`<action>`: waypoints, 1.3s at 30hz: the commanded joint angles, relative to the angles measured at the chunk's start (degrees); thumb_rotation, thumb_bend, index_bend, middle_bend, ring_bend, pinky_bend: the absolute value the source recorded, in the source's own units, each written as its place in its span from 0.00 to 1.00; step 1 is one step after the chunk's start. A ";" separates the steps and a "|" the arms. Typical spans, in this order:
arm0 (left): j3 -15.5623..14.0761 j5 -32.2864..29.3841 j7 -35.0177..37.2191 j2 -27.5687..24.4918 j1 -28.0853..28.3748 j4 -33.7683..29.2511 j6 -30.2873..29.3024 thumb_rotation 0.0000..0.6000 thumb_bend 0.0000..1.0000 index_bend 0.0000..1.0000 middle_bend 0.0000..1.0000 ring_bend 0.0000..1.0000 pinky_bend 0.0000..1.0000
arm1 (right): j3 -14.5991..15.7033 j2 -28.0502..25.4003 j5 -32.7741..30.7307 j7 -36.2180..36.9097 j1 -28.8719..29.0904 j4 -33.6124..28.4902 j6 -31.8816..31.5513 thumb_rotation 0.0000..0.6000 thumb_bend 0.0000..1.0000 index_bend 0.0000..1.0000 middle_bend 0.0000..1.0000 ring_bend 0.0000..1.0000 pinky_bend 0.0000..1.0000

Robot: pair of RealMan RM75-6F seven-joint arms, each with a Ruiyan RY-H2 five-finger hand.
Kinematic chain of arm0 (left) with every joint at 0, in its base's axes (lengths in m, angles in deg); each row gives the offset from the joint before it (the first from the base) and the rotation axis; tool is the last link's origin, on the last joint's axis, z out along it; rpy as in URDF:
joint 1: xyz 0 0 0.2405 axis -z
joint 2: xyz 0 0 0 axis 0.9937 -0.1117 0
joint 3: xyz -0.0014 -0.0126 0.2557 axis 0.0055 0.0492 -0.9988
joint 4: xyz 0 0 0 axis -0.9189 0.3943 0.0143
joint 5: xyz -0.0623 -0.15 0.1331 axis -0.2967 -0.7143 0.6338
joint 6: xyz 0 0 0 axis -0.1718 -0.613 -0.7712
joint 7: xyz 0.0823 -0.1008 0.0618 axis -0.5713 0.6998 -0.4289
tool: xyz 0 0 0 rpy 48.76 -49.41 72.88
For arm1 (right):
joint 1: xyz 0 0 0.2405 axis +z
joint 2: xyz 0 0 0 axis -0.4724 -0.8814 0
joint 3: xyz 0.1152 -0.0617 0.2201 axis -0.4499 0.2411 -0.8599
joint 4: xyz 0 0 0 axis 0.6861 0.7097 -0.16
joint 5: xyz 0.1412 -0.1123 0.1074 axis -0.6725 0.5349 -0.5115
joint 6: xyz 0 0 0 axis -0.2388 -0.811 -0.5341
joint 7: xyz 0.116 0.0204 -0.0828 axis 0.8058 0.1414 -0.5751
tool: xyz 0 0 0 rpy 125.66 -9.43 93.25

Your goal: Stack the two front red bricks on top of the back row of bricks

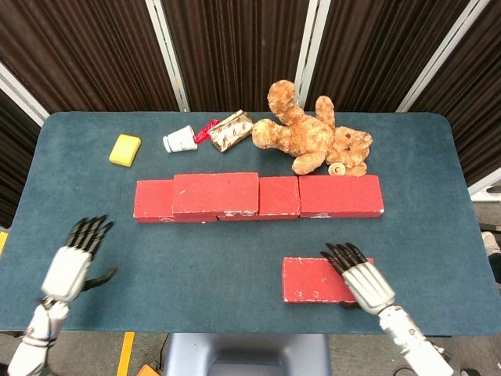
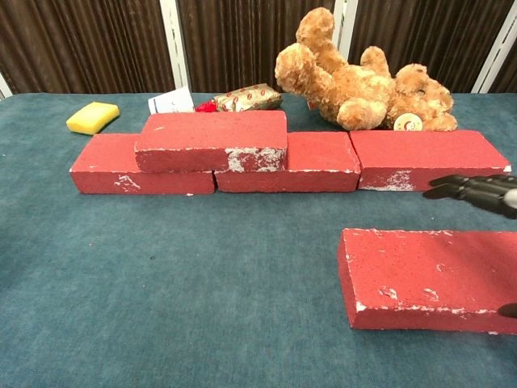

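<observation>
Several red bricks form the back row (image 1: 337, 196) (image 2: 428, 159) across the middle of the table. One red brick (image 1: 215, 193) (image 2: 212, 139) lies stacked on the row's left part. Another red brick (image 1: 313, 280) (image 2: 420, 279) lies flat near the front edge. My right hand (image 1: 362, 282) (image 2: 478, 191) is spread over that brick's right end, fingers pointing toward the back row and hovering a little above its top. My left hand (image 1: 74, 262) is open above the table's front left, holding nothing; the chest view does not show it.
A brown teddy bear (image 1: 313, 139) (image 2: 355, 77) lies just behind the back row. A yellow sponge (image 1: 125, 149) (image 2: 92, 116), a tipped paper cup (image 1: 178, 141) and a patterned packet (image 1: 229, 131) (image 2: 246, 97) sit at the back left. The blue table (image 1: 235, 266) ends close to the front brick.
</observation>
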 commanded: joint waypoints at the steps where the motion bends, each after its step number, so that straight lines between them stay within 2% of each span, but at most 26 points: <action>1: -0.21 1.20 2.09 -0.12 -2.07 1.80 -1.95 1.00 0.23 0.00 0.00 0.00 0.01 | -0.56 2.57 -3.29 -4.17 1.39 -2.78 2.57 1.00 0.10 0.00 0.00 0.00 0.00; 11: 1.62 1.44 5.89 -1.59 -2.49 1.10 3.29 1.00 0.23 0.00 0.00 0.00 0.01 | -2.16 8.10 -11.80 -9.65 3.24 0.04 5.54 1.00 0.10 0.00 0.00 0.00 0.00; 15: 2.21 1.53 7.04 -1.78 -2.45 1.25 5.24 1.00 0.23 0.00 0.00 0.00 0.01 | -2.41 8.88 -14.18 -10.45 3.93 1.15 6.36 1.00 0.10 0.00 0.00 0.00 0.00; 24: 3.69 0.17 4.52 -1.99 -3.01 0.21 9.10 1.00 0.23 0.00 0.00 0.00 0.01 | -2.40 9.27 -18.43 -10.88 5.33 2.96 7.92 1.00 0.10 0.00 0.01 0.00 0.01; 26: 3.94 -0.04 4.41 -2.09 -3.09 -0.14 9.91 1.00 0.23 0.00 0.00 0.00 0.01 | -2.33 9.53 -18.67 -10.51 5.43 3.07 7.75 1.00 0.11 0.07 0.13 0.04 0.03; 29: 4.24 -0.60 3.77 -2.30 -3.18 -0.83 11.37 1.00 0.23 0.00 0.00 0.00 0.04 | -2.69 10.21 -18.33 -10.20 5.06 2.90 5.62 1.00 0.13 0.32 0.34 0.20 0.13; 30: 4.34 -0.65 3.57 -2.28 -3.19 -0.91 11.68 1.00 0.23 0.00 0.00 0.00 0.04 | -2.73 10.47 -18.05 -10.18 4.89 2.89 4.85 1.00 0.13 0.44 0.42 0.30 0.23; 33: 4.58 -0.57 3.31 -2.31 -3.33 -0.94 12.32 1.00 0.23 0.00 0.00 0.00 0.04 | -2.92 10.30 -17.05 -10.01 4.94 2.61 3.52 1.00 0.14 0.60 0.54 0.47 0.47; 35: 4.84 -0.52 2.96 -2.32 -3.47 -0.97 12.50 1.00 0.23 0.00 0.00 0.00 0.04 | -3.31 9.55 -16.48 -10.19 5.43 2.27 3.18 1.00 0.14 0.63 0.57 0.51 0.55; 39: 5.19 -0.26 2.16 -2.29 -3.86 -1.12 12.49 1.00 0.23 0.00 0.00 0.00 0.04 | -4.95 7.45 -14.25 -9.51 6.51 1.25 1.59 1.00 0.14 0.64 0.57 0.52 0.57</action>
